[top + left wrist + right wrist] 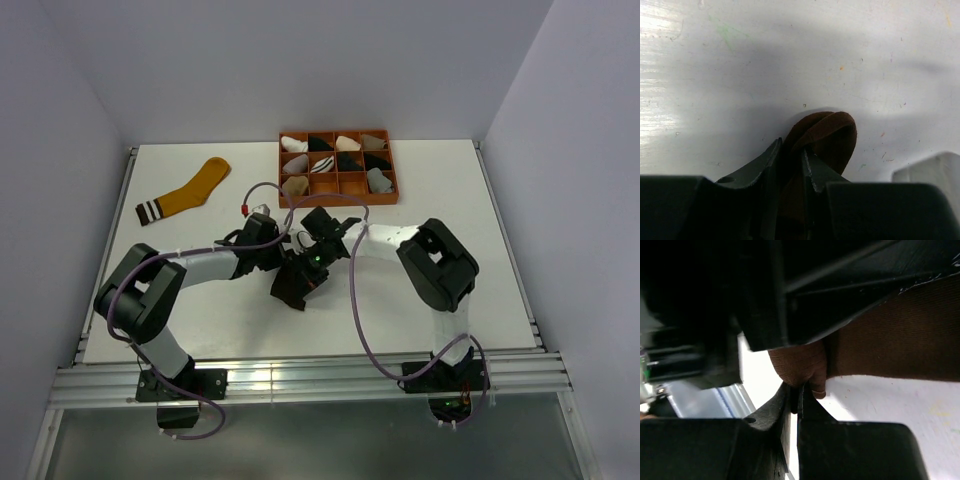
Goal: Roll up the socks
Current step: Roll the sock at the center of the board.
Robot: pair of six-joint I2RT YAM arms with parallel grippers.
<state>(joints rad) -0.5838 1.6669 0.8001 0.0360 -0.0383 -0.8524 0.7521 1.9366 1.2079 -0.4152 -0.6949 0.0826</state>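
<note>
On the white table [470,190], two grippers are gripping one dark brown sock [832,132] at the middle. The left gripper [792,152] is pinching its fold, and the right gripper [796,390] is clamping its edge. Farther back, one mustard-yellow sock [190,192] is lying flat on the left, and one orange tray [338,200] of twelve compartments is sitting on the right.

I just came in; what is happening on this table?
Both arms meet at mid-table. The left end effector pinches a fold of the dark brown sock, and the right end effector grips its edge. The mustard sock lies flat at the far left, untouched. The orange tray of sock bundles sits behind.
</note>
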